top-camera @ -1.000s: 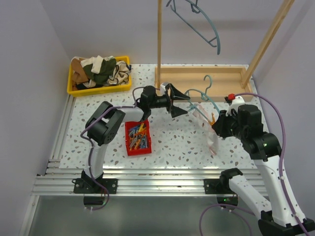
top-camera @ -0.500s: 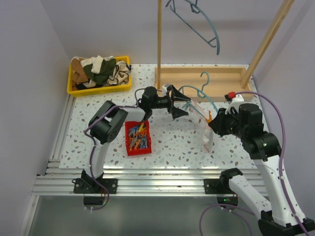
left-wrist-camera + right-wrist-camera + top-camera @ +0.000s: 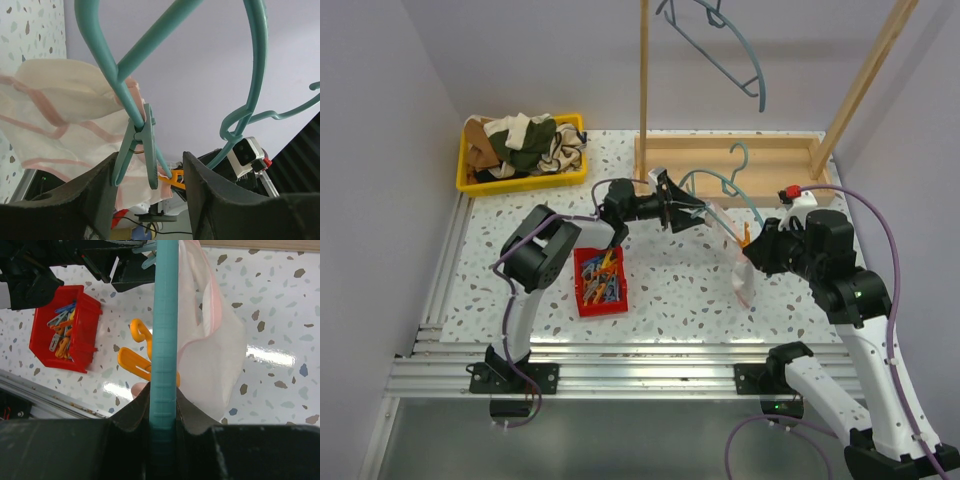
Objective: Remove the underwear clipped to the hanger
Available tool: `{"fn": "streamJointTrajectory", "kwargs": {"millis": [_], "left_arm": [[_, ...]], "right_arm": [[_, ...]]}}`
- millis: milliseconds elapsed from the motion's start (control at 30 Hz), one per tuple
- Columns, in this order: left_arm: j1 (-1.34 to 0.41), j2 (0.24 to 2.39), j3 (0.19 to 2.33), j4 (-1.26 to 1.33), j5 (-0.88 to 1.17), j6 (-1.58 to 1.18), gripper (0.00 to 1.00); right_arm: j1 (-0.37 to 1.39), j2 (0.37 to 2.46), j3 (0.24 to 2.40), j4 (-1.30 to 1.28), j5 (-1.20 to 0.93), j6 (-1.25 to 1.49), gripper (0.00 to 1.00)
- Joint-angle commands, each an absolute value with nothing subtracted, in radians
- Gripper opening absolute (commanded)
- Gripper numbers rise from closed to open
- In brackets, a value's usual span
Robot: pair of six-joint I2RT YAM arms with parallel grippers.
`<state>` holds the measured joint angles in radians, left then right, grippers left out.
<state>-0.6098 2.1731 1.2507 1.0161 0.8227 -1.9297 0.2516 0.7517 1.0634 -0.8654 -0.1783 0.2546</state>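
Observation:
The white to pale pink underwear [image 3: 742,272] hangs from a teal hanger [image 3: 720,185] held above the table. A teal clothespin [image 3: 142,145] and an orange clothespin [image 3: 172,177] clip it to the hanger's bar. My left gripper [image 3: 692,212] is open, and in the left wrist view [image 3: 147,160] its fingers stand on either side of the teal clothespin. My right gripper [image 3: 752,250] is shut on the hanger's bar [image 3: 165,340], with the underwear [image 3: 212,340] and the orange clothespin [image 3: 135,365] just beyond it. I cannot pick out the beige brief.
A red bin [image 3: 600,280] of clothespins sits below the left arm. A yellow bin [image 3: 520,150] of clothes stands at the back left. A wooden rack [image 3: 730,155] stands at the back, with a second teal hanger [image 3: 725,45] hung above it.
My left gripper has stayed at the hanger and its jaws have narrowed around the teal clothespin. My right gripper has shifted the hanger and underwear slightly left and more upright.

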Motion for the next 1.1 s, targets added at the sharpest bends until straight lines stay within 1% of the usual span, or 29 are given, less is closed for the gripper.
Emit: {"fn": "streamJointTrajectory", "kwargs": {"millis": [0, 167, 233, 333, 367, 433, 467, 500, 700, 800, 900, 1000, 1067], "left_arm": [[-0.604, 2.172, 1.235, 1.115, 0.825, -1.953, 0.55], [-0.603, 2.177, 1.232, 1.127, 0.824, -1.96, 0.49], [-0.603, 2.178, 1.233, 1.129, 0.824, -1.96, 0.43], [-0.6, 2.183, 1.235, 1.134, 0.825, -1.959, 0.31], [-0.601, 2.183, 1.233, 1.134, 0.825, -1.957, 0.23], [-0.601, 2.184, 1.233, 1.138, 0.828, -1.956, 0.14], [-0.6, 2.184, 1.232, 1.138, 0.828, -1.954, 0.03], [-0.6, 2.181, 1.23, 1.14, 0.83, -1.953, 0.0], [-0.595, 2.154, 1.212, 1.106, 0.853, -1.907, 0.0], [-0.585, 2.087, 1.181, 1.045, 0.879, -1.835, 0.0], [-0.559, 2.025, 1.123, 0.953, 0.91, -1.723, 0.0], [-0.496, 1.907, 1.014, 0.832, 0.91, -1.586, 0.0], [-0.445, 1.784, 0.947, 0.702, 0.871, -1.42, 0.0]], "right_arm": [[0.256, 0.75, 1.066, -0.815, -0.207, 0.268, 0.0], [0.256, 0.749, 1.068, -0.815, -0.212, 0.267, 0.0], [0.256, 0.75, 1.068, -0.816, -0.212, 0.264, 0.0], [0.255, 0.749, 1.068, -0.819, -0.213, 0.261, 0.0], [0.256, 0.747, 1.068, -0.818, -0.213, 0.261, 0.0], [0.256, 0.749, 1.068, -0.819, -0.212, 0.258, 0.0], [0.256, 0.747, 1.068, -0.819, -0.209, 0.256, 0.0], [0.255, 0.747, 1.068, -0.821, -0.21, 0.256, 0.0], [0.256, 0.753, 1.066, -0.836, -0.121, 0.268, 0.0], [0.256, 0.756, 1.066, -0.85, -0.06, 0.276, 0.0], [0.255, 0.759, 1.066, -0.853, -0.011, 0.285, 0.0], [0.256, 0.764, 1.066, -0.854, -0.012, 0.29, 0.0], [0.255, 0.764, 1.065, -0.853, -0.014, 0.291, 0.0]]}}
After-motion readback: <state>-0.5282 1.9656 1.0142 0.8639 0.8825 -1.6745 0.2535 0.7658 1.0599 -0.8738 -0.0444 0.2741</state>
